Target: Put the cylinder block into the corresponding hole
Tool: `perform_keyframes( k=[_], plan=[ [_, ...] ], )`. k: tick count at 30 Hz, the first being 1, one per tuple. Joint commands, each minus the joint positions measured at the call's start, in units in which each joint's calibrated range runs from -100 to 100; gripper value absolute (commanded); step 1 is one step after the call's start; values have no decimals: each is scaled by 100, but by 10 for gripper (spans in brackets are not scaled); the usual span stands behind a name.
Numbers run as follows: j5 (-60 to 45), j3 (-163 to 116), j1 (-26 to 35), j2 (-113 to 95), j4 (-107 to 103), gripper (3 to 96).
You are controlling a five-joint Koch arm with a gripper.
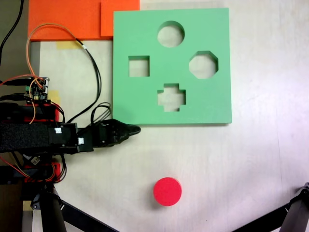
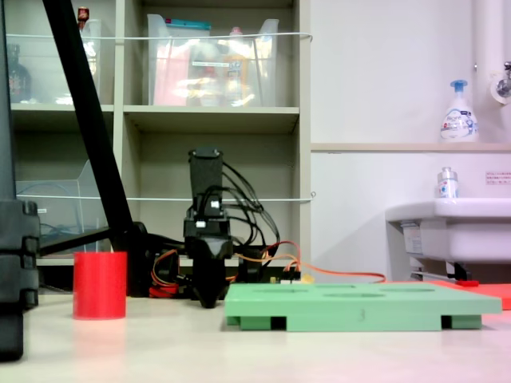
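Note:
The cylinder block (image 1: 167,191) is a short bright red foam cylinder standing upright on the pale table, near the first exterior view's bottom middle; it also shows at the second exterior view's left (image 2: 100,285). The green foam board (image 1: 145,104) lies flat beyond it, low and flat in the second exterior view (image 2: 359,307). Its round hole (image 1: 170,34) is near the far edge, with square, octagonal and cross cut-outs around it. My gripper (image 1: 131,129) sits by the board's near-left corner, apart from the block, its jaws together in a point and holding nothing. In the second exterior view the gripper (image 2: 209,300) points down at the table.
Orange foam sheets (image 1: 72,19) lie at the first exterior view's top left. Wires and a small circuit board (image 1: 39,89) sit beside the arm's base. Black stand legs (image 1: 294,212) cross the bottom corners. Shelves (image 2: 207,116) and a sink (image 2: 447,219) stand behind.

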Motion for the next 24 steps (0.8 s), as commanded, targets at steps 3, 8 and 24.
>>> perform_keyframes(
  k=[3,8,24],
  plan=[
    [1162,-78,-381,-55,2759,482],
    [2266,-78,-410,-55,4185,469],
    [5377,430,-879,-55,3703,556]
  ],
)
